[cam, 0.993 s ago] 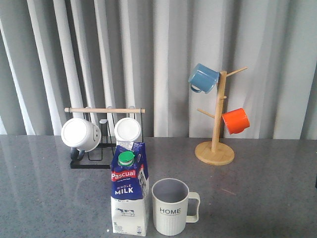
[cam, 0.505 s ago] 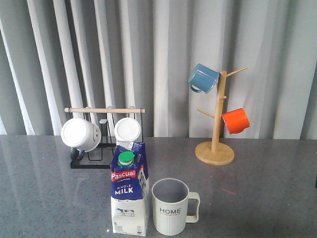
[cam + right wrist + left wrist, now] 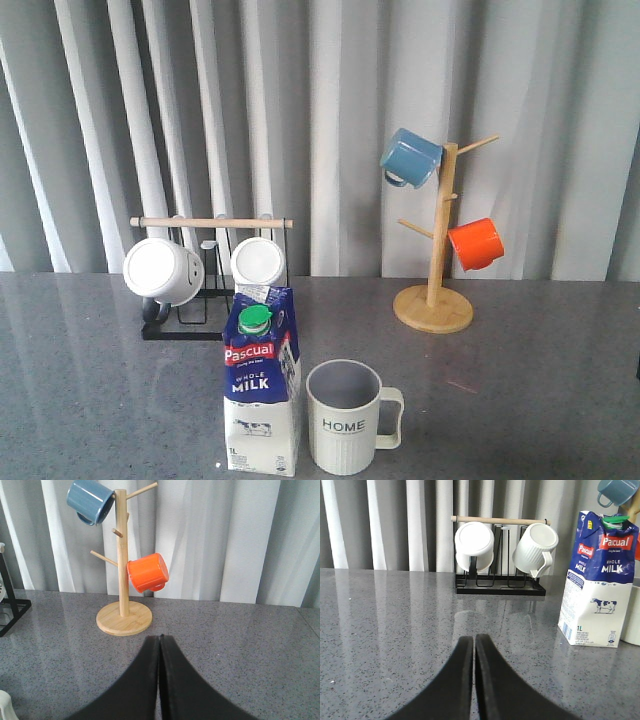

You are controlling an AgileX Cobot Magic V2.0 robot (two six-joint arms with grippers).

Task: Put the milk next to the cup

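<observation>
Now milk (image 3: pixel 261 385) upright just beside cup (image 3: pixel 345 417).

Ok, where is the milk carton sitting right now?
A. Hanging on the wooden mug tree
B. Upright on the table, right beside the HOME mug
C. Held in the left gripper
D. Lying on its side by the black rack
B. The milk carton stands upright on the table close beside the HOME mug, on the side away from its handle, and the left gripper is closed and empty, well clear of it.
</observation>
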